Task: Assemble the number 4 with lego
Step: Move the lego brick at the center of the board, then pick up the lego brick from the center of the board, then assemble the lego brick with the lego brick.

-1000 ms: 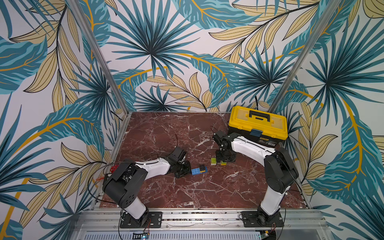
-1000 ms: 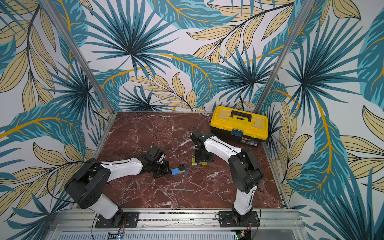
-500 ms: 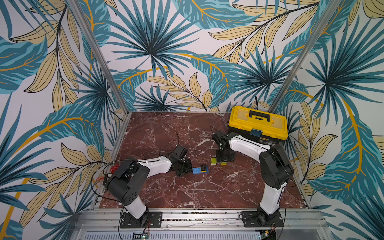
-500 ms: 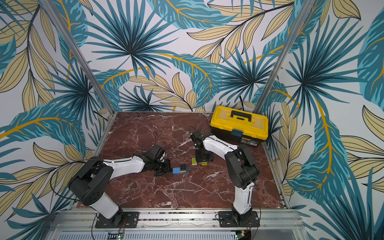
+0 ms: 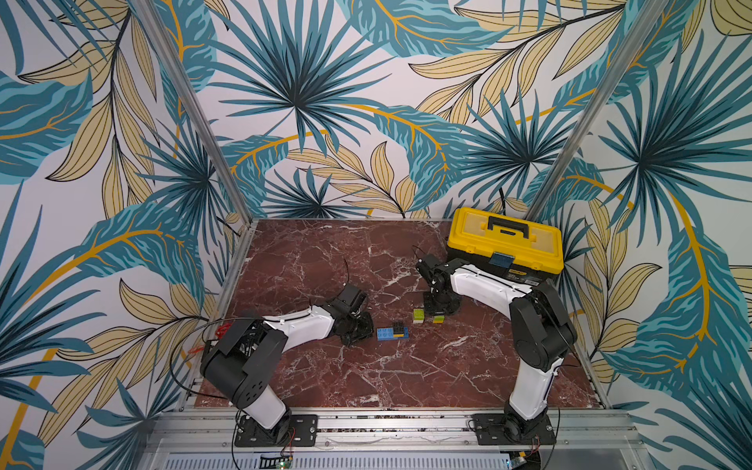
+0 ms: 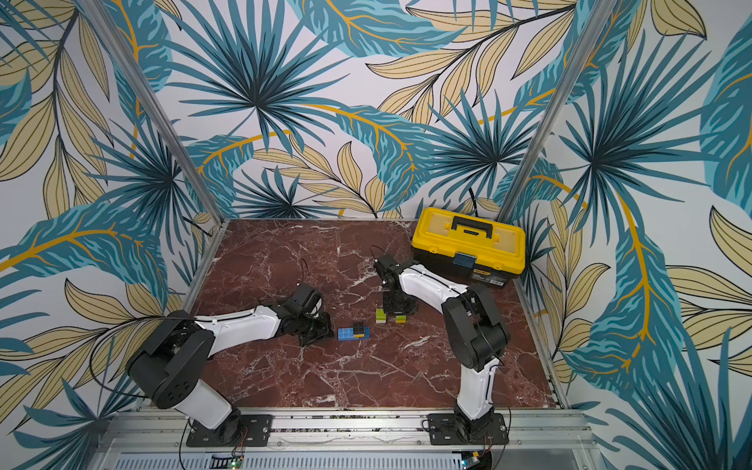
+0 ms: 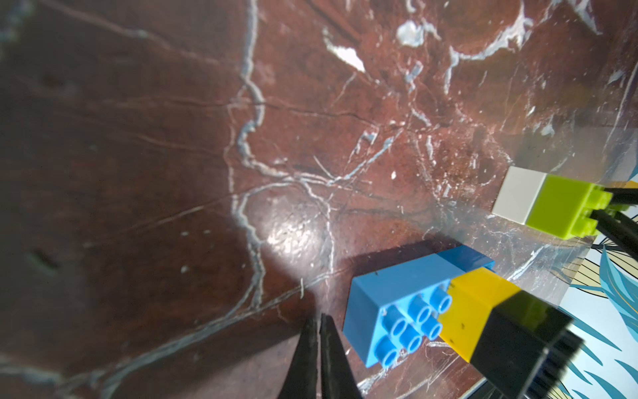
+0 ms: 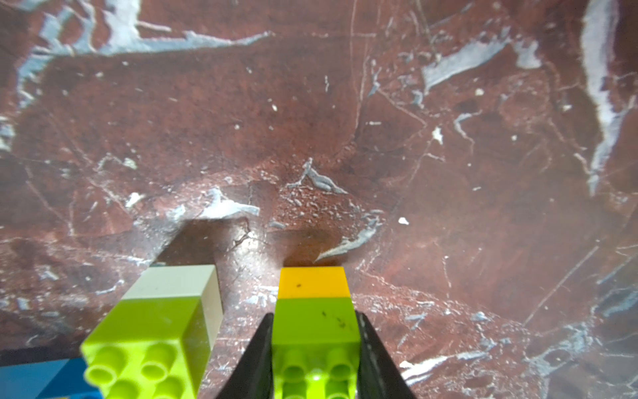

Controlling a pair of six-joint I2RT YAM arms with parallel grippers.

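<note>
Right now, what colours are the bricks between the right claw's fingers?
The brick stack is lime green and yellow, clearest in the right wrist view.

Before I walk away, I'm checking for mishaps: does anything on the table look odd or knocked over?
Nothing broken or spilled. No oddity: the green-and-white stack and, in the right gripper, the green-and-yellow stack are upright, not on their sides.

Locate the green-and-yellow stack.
In both top views the green-and-yellow stack lies just right of centre on the table, beside the green-and-white stack, clasped by the right gripper.
</note>
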